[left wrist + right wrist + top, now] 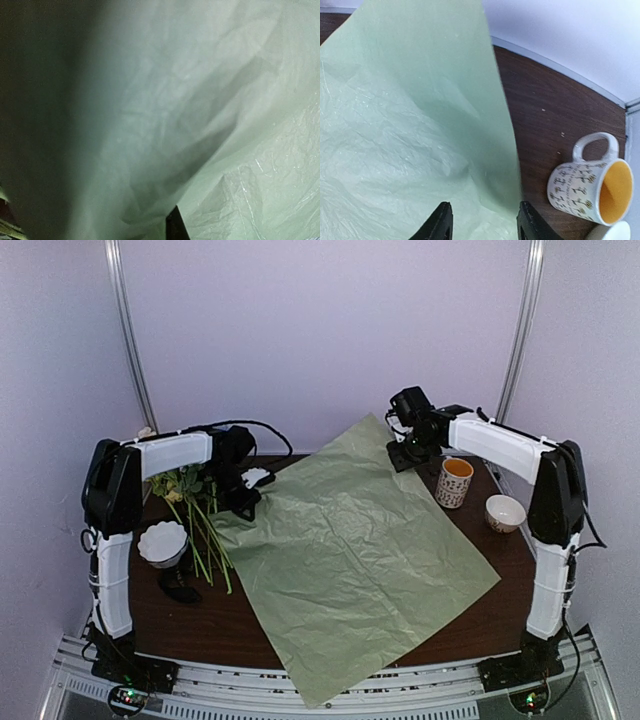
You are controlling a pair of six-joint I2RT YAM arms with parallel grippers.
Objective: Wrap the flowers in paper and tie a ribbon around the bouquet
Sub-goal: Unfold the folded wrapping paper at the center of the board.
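**Paper [350,560] spread as a diamond, flowers [195,510] waiting off to the side**

Paper covers most of the table [200,625], laid corner-on, with its near corner hanging over the front edge and its far corner reaching toward the back wall. That layout gives a wide, flat bed for stems to be laid on, so the step in hand looks like getting the sheet in place, not wrapping.

The left gripper [245,502] sits at the sheet's left corner, closed tight. Its wrist view is filled with paper rising right up against the lens, which suggests the corner is pinched and lifted a little. That is probably to keep the sheet from sliding, or to start a fold.

The right gripper [487,222] hovers at the far corner with its fingers parted. The paper's edge runs beneath the gap and nothing is clamped.

The flowers lie on bare table at the left, just beside that pinched corner, blossoms toward the back and stems toward the front. A white bowl [162,542] stands next to them. A dark heap [180,590] nearer the front is likely the ribbon, though it is too small to be sure.

On the right, the mug [590,192] and a second bowl [505,512] stand clear of the sheet. The mug is near enough to snag the edge if the sheet is pulled that way.
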